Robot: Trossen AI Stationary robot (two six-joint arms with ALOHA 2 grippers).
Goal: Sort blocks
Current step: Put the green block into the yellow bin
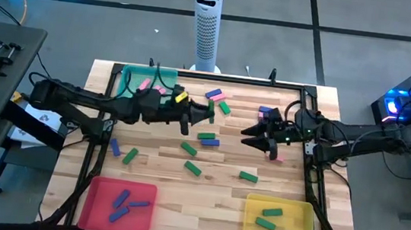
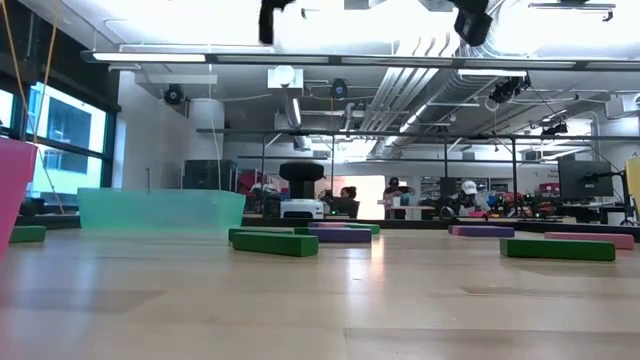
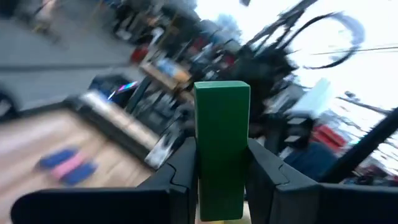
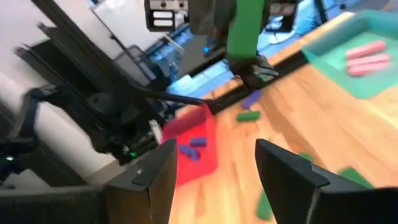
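Left tool [image 3: 221, 180] clamps a small green rectangular block [image 3: 221, 143], its lower end hidden; right tool [image 4: 214, 171] is half open, empty

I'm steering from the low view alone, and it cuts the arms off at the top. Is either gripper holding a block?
Observer: Yes. The left gripper is shut on a green rectangular block, which sticks out past the jaws.
Operator: Where is it over the table?
Observer: In the high view it is just right of the teal square tray, near the table's middle.
Operator: And the right gripper?
Observer: The right gripper has its jaws open and empty, over the table's right half.
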